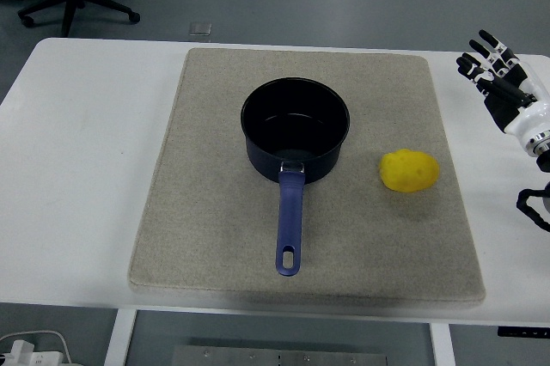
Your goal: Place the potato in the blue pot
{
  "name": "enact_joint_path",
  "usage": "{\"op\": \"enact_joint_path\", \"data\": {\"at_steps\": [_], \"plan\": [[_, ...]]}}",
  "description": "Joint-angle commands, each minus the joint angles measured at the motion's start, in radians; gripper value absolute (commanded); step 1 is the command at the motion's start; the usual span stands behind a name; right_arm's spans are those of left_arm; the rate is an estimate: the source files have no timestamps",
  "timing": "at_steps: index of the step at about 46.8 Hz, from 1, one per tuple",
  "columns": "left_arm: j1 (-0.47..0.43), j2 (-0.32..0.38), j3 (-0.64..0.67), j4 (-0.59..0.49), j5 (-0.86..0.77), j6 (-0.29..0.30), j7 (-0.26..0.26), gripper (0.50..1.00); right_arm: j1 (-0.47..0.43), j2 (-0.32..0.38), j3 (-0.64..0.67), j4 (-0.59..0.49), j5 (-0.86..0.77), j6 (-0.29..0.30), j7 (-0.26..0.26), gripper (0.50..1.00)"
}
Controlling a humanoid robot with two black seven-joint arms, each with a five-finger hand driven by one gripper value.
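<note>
The potato (410,171) is a bright yellow, lumpy oval with a slightly dimpled skin, lying on the right part of a beige mat (206,211), well clear of everything else. To its left, near the mat's middle, stands the blue pot (296,130), dark and empty inside, its long blue handle pointing toward the desk's near edge, with a hanging hole at the end. No writing can be read on either. The right hand (501,82) hovers at the right edge over the white desk (77,168), black fingers (481,61) spread and holding nothing, well apart from the potato. Beyond the desk lies a grey floor with an office chair base (77,1) at the upper left.
</note>
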Motion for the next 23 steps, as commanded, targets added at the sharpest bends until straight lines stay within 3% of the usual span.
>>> {"op": "enact_joint_path", "data": {"at_steps": [1,23], "plan": [[0.0,0.0,0.0,0.0,0.0,0.0,-0.002,0.994,0.0,0.001,0.0,0.002,0.001,0.001,0.0,0.928],[0.008,0.0,-0.008,0.0,-0.002,0.0,-0.008,0.994,-0.004,0.0,0.001,0.002,0.0,0.004,0.0,0.928]]}}
